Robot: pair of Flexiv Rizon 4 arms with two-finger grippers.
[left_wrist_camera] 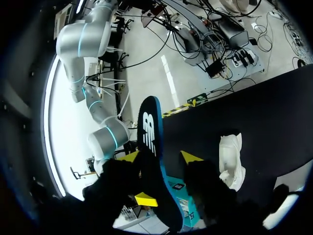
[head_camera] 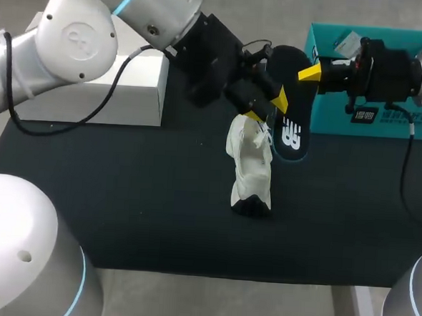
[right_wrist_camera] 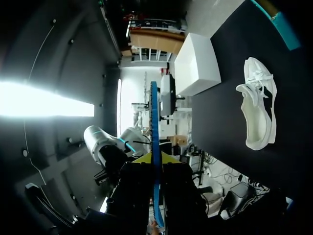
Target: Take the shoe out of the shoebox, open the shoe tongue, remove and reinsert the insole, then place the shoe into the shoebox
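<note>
Item 1, my right fingers (head_camera: 309, 72): pressed onto the insole (head_camera: 290, 127) from both flat sides near one end. It is held clear of the worktop (head_camera: 123, 195). Its long axis runs out ahead of the tips, so it shows edge-on in the right wrist view.

Item 2, my left fingers (left_wrist_camera: 190, 157): spread, with the insole's free length passing between them. I judge that neither tip touches it.

Item 3, shoe (head_camera: 252, 168): white, lying on the worktop just below the left fingers and beside the insole's logo end. Its long axis runs toward the near edge, dark end nearest. The left arm is the nearer one to it.

Judgement: reinserting depends on bringing the insole's free end in line with the shoe's length.

Item 4, white box (head_camera: 108, 87): behind my left arm.

Item 5, shoebox (head_camera: 377, 75): teal, beyond my right fingers, well apart from the shoe.
</note>
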